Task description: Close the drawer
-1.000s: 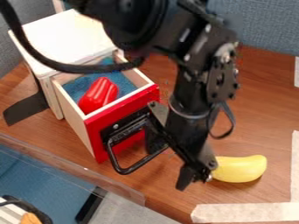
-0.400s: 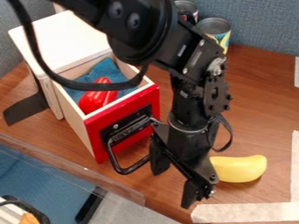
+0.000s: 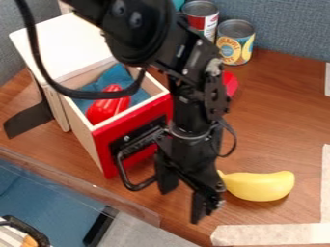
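Camera view: the arm (image 3: 187, 103) partly hides the drawer (image 3: 142, 118) and a red object (image 3: 230, 84).

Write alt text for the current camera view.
Open drawer with a red front and a red object inside; black gripper hangs open beside the handle. Yellow banana lies at right, two cans stand behind.

Bright, fairly even light falls over my desk (image 3: 283, 120), soft enough that the banana (image 3: 261, 186) casts only a faint shadow along its lower edge. The pale top of the cabinet (image 3: 64, 41) is the brightest patch, nearly white. Small glints sit on the glossy red toy (image 3: 106, 109) inside the drawer (image 3: 103, 147). My black claw (image 3: 183, 203) reads very dark, much of its detail lost in shade.
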